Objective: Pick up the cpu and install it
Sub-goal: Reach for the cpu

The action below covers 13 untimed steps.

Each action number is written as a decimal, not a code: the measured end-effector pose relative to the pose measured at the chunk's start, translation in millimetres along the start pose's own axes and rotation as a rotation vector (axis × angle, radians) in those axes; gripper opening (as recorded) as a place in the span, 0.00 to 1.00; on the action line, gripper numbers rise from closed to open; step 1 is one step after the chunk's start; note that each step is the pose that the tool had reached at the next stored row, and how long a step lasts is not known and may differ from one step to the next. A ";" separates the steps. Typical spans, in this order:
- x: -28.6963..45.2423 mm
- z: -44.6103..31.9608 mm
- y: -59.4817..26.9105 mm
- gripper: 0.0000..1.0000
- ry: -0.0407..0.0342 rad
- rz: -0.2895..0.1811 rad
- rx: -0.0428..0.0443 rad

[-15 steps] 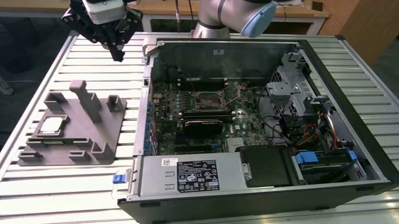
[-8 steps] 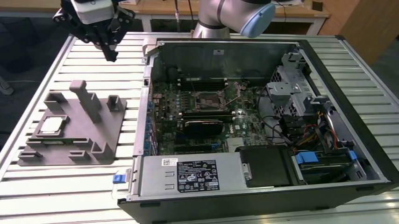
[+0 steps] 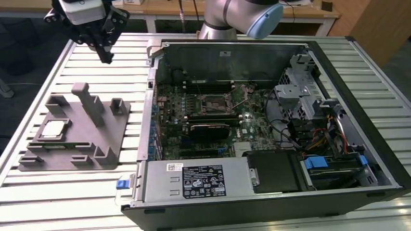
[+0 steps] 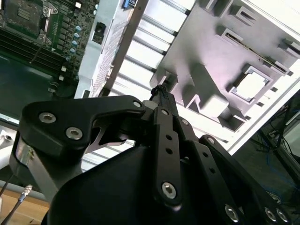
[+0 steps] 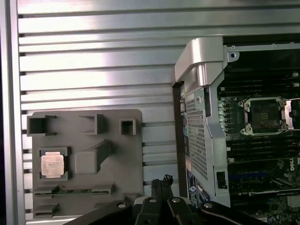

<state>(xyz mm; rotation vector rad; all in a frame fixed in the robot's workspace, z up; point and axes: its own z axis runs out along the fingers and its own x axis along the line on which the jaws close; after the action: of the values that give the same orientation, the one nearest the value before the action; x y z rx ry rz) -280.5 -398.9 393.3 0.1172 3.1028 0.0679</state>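
Note:
The cpu point(image 3: 53, 130) is a small square chip with a pale silver top. It lies flat in a recess of the grey plastic tray point(image 3: 83, 147) on the exterior view's left. Both wrist views show the cpu point(image 5: 52, 165) point(image 4: 248, 84) lying in the tray point(image 5: 117, 154) point(image 4: 201, 42). My gripper point(image 3: 105, 57) hangs high above the slatted table, beyond the tray and apart from it. Its black fingers meet at the tips and nothing is between them. The gripper point(image 5: 161, 180) point(image 4: 159, 91) looks much larger in the second wrist view than in the first.
An open computer case point(image 3: 257, 57) lies on the exterior view's right, its motherboard facing up. The open processor socket point(image 3: 214, 102) point(image 5: 265, 115) sits near the board's middle. A silver power supply point(image 3: 196, 180) fills the near corner. The tray carries several upright blocks point(image 3: 86, 98).

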 end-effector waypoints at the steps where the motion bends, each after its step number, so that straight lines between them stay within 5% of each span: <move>1: 1.9 -0.1 -0.1 0.11 -0.0001 0.000 0.0000; 13: 25.5 -0.9 -1.9 0.11 -0.0025 0.000 -0.0003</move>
<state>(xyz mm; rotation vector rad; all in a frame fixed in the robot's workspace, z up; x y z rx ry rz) -306.1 -398.9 393.3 0.1170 3.1003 0.0681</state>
